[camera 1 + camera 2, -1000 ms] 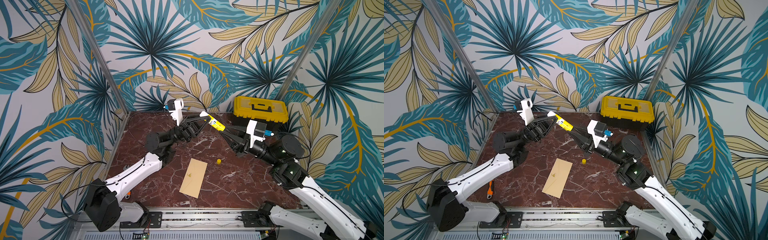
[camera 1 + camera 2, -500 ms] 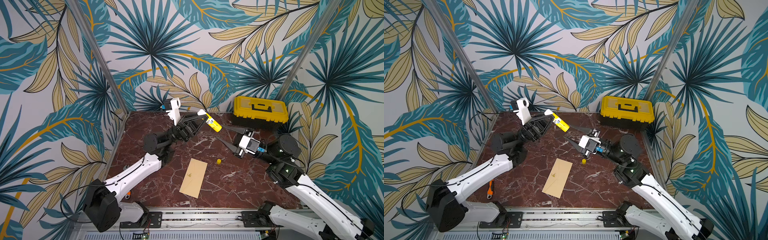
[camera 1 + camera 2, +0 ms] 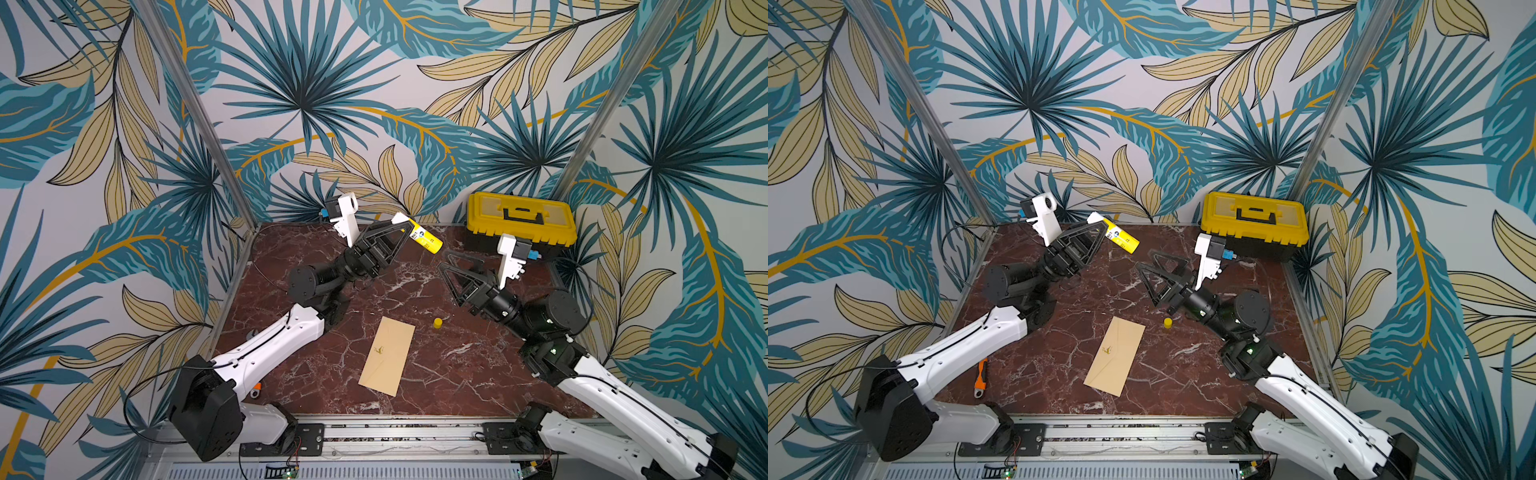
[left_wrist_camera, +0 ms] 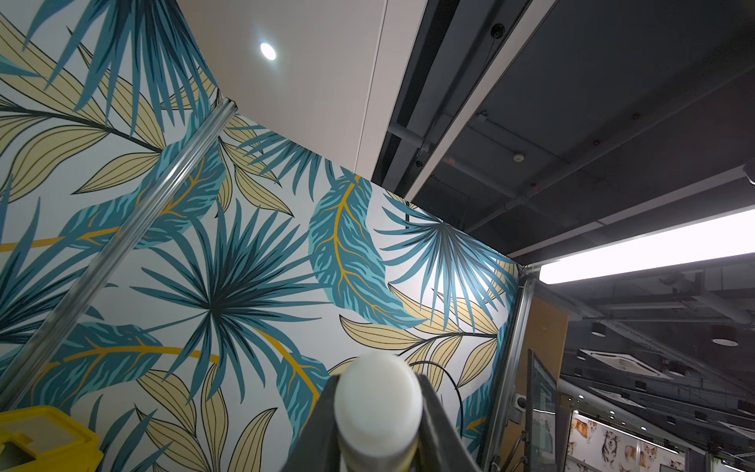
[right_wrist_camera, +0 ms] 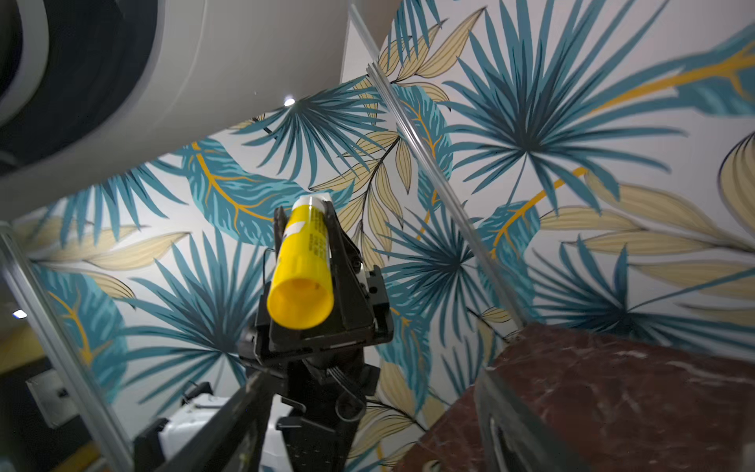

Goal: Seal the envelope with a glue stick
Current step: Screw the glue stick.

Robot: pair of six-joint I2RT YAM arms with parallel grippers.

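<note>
Both top views show the left jaws pinching the glue stick (image 3: 423,240) (image 3: 1121,237) close to its white end. They hold it tilted, clear of the tabletop (image 3: 457,374), with its yellow base pointing toward the right jaws. In the left wrist view its bare white tip (image 4: 378,404) sits with a dark jaw pressed against each side. The right jaws stand spread with nothing between them, near the stick's base but not touching it; the right wrist view looks straight at that base (image 5: 300,302). The envelope (image 3: 386,357) (image 3: 1115,357) lies flat on the tabletop with its dark mark facing up, well apart from both pairs of jaws. A small yellow cap (image 3: 437,323) stands just beside its corner, nearer the right jaws. A yellow-lidded toolbox (image 3: 521,216) sits beyond the right jaws.
</note>
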